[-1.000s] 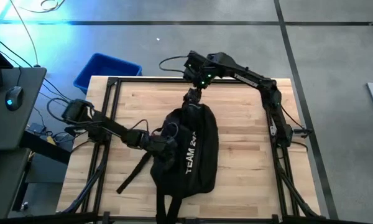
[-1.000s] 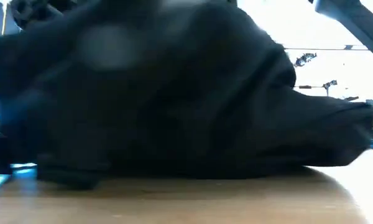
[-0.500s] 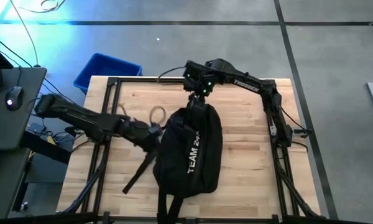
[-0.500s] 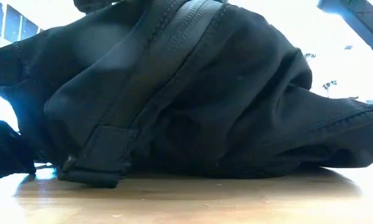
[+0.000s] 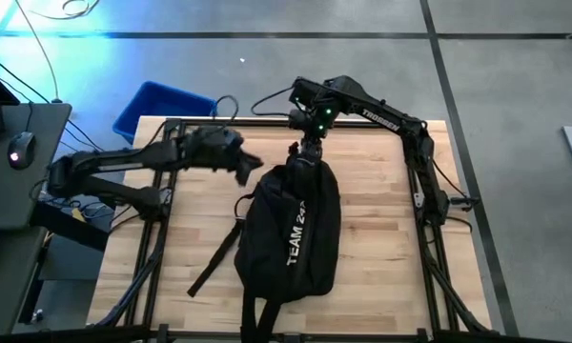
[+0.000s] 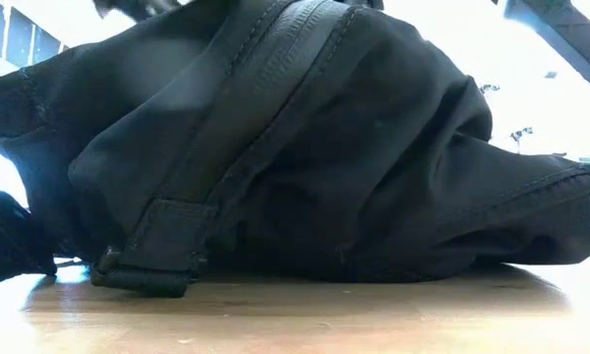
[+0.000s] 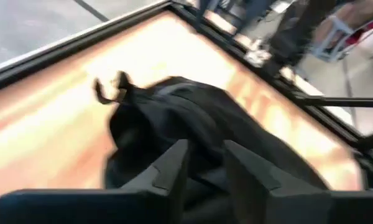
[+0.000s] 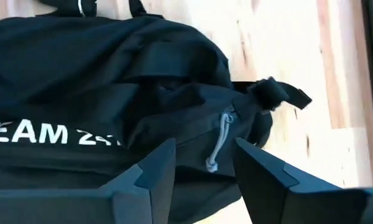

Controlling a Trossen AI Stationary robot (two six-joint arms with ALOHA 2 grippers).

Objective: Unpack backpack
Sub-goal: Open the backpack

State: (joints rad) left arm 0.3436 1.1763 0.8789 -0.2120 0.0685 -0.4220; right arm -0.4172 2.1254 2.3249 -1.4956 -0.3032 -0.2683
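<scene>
black backpack lying flat mid-table, lettering up, straps trailing toward near edge. right gripper over bag's far top end, fingers apart around grey zipper cord, nothing clamped: could miss the thin cord and pinch fabric. left gripper raised beside bag, fingers parted, empty; bag unpinned, may drag.

1 backpack, 1 blue bin, 2 arms

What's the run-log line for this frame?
backpack: flat on table | left gripper: open, raised, empty | right gripper: open, at top end
</scene>
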